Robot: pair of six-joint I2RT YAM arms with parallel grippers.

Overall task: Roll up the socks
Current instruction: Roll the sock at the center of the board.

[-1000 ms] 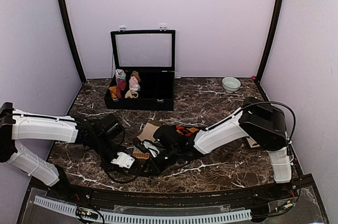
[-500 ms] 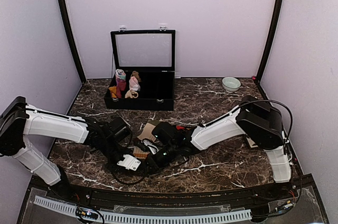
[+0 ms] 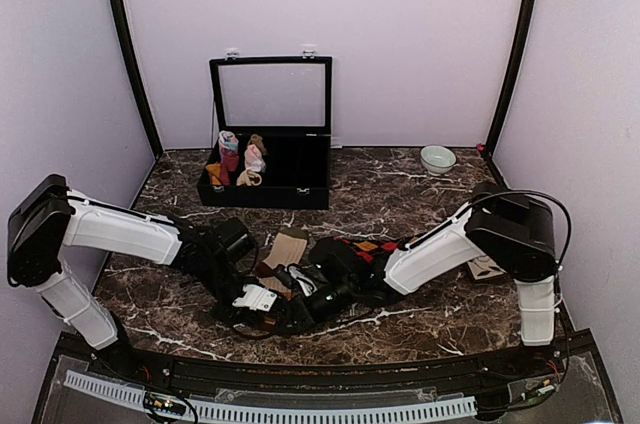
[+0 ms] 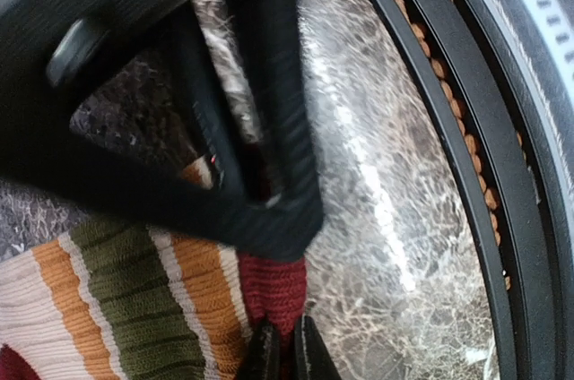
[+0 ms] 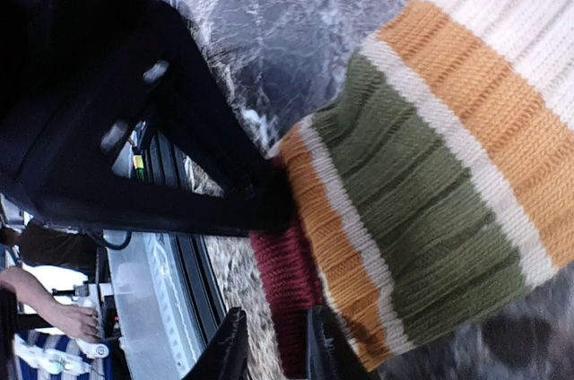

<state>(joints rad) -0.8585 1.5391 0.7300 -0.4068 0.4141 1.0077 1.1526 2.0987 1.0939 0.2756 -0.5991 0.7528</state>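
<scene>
The cream sock with brown, orange and green stripes (image 3: 288, 248) lies at the table's front middle, and a black argyle sock (image 3: 372, 246) lies to its right. In the left wrist view my left gripper (image 4: 285, 349) is shut, pinching the striped sock's (image 4: 126, 299) maroon toe (image 4: 273, 286). My right gripper (image 5: 273, 344) is open, its fingers standing on either side of the same maroon toe (image 5: 287, 281) of the striped sock (image 5: 430, 192). From above, the left gripper (image 3: 262, 304) and the right gripper (image 3: 300, 300) meet tip to tip over the toe.
A black box with its lid up (image 3: 265, 192) stands at the back left and holds small sock rolls (image 3: 240, 159). A white bowl (image 3: 437, 158) sits at the back right. The table's black front rail (image 4: 466, 174) runs close beside the grippers.
The left gripper has closed on the maroon toe, and the right gripper has opened from shut. Both arms have shifted slightly rightward, and the sock has moved with them.
</scene>
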